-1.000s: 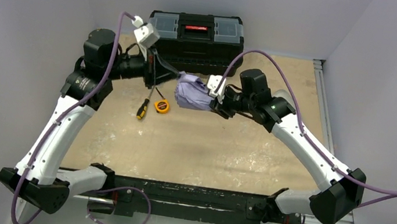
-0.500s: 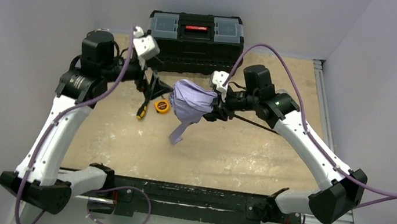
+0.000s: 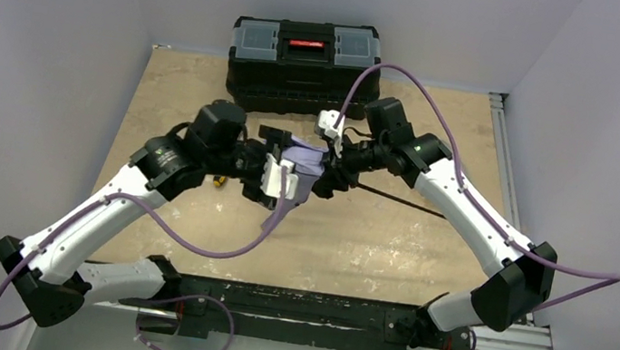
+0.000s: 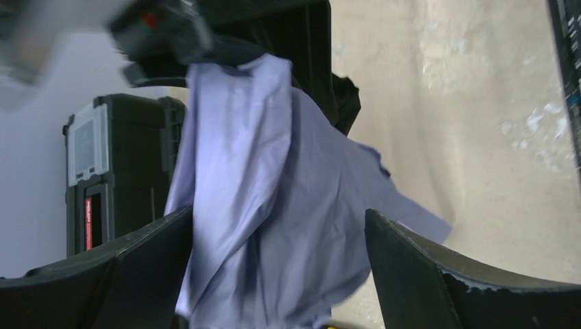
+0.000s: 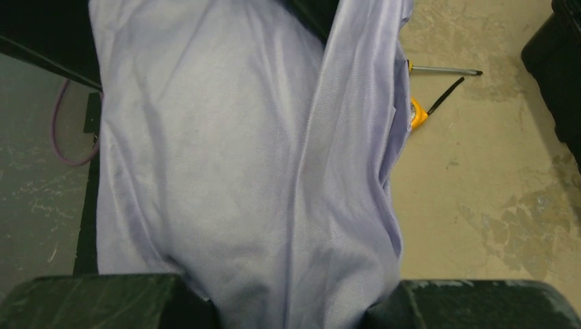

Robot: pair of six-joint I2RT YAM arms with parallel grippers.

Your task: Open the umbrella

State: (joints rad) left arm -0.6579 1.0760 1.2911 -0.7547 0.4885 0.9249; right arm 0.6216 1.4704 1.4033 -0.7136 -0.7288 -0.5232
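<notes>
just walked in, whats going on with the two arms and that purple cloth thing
Two robot arms are working on a folded umbrella above the middle of the table. The right gripper is clamped on the bunched lavender fabric and seems to carry it, with the thin black shaft sticking out to the right. The left gripper is wide open, its jaws either side of the hanging fabric without gripping. The umbrella is not yet open. A black toolbox sits at the far edge.
</notes>
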